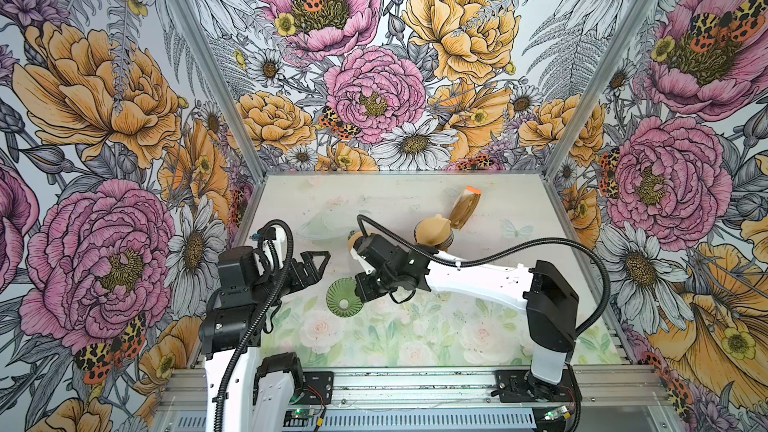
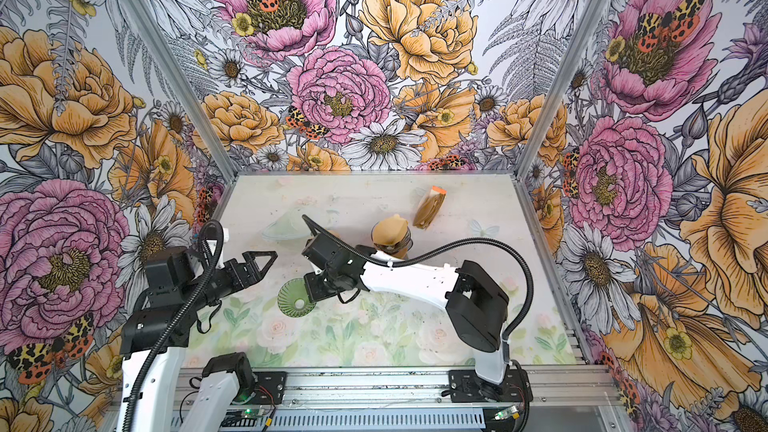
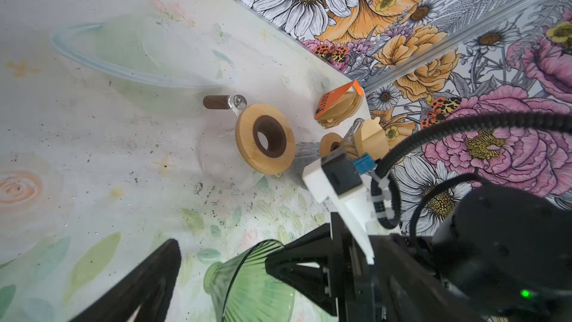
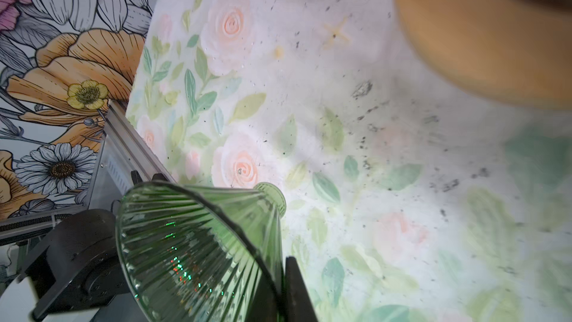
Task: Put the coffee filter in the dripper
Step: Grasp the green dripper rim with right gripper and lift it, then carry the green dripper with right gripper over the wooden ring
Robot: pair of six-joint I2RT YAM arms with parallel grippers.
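Floral table mat (image 1: 415, 326), flower-papered booth | left gripper (image 1: 321, 270) fingers wide apart, empty, beside green glass dripper (image 1: 344, 297) | right gripper (image 1: 360, 289) clamped on dripper rim; only wrist views show finger (image 4: 297, 292) against glass | brown coffee filter (image 1: 432, 229) beyond right arm, well apart from both grippers | filter pack (image 3: 337, 109): "COFFEE" label legible only in left wrist view

**Top views:** the right end effector (image 1: 360, 289) covers one side of the dripper (image 1: 343, 297), and its own fingertips are hidden. The right arm hides the foot of the filter stand (image 1: 432, 231).
**Right wrist view:** the frame edge cuts off the dripper's rim. The wooden ring (image 4: 483, 35) is blurred and cropped.
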